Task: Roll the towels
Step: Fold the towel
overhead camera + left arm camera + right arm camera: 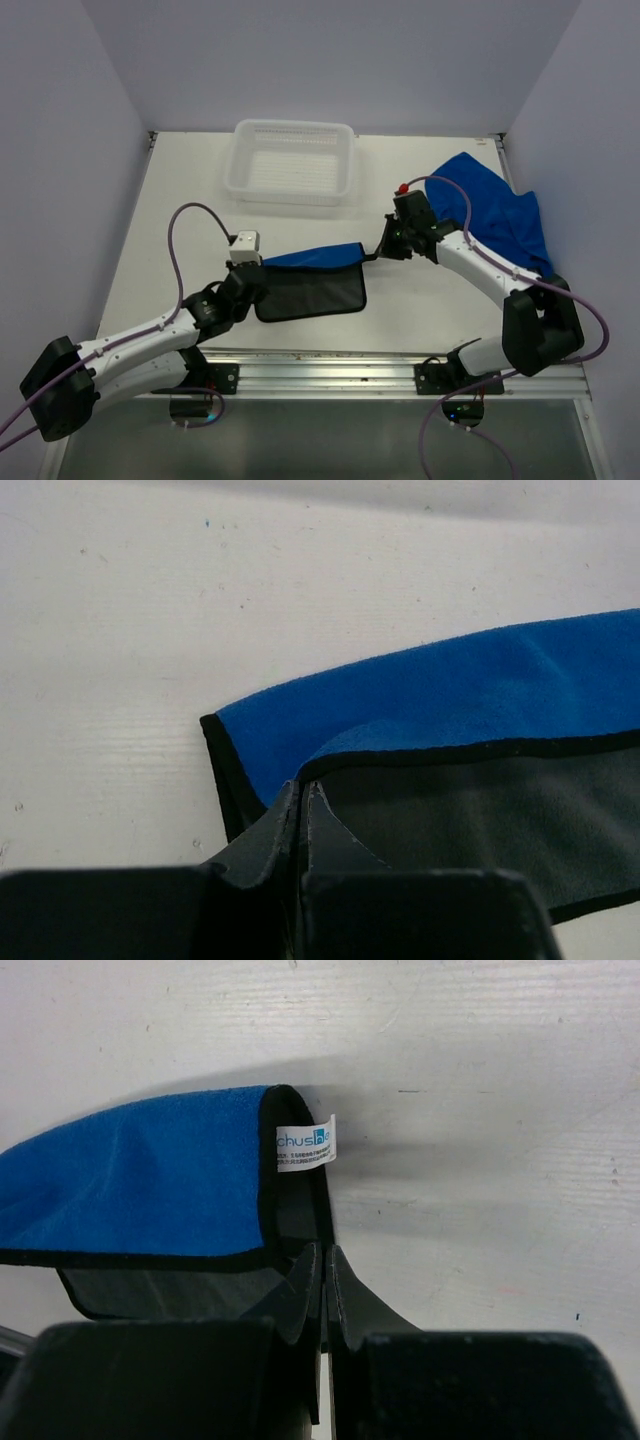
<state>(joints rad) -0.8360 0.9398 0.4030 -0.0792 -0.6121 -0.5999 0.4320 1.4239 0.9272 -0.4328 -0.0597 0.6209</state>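
Note:
One blue towel (316,256) is stretched between my two grippers in the middle of the table. Its grey underside (310,293) is folded toward the near edge. My left gripper (254,284) is shut on the towel's black-hemmed left end (303,785); blue cloth (450,690) and the grey side (480,825) run off to the right. My right gripper (379,251) is shut on the right end (327,1252), just below a white label (305,1146). A second blue towel (495,215) lies crumpled at the back right, beyond the right arm.
A white plastic basket (240,180) stands at the back centre, with nothing in it. Walls close in the table on the left, right and back. A metal rail (320,365) runs along the near edge between the arm bases.

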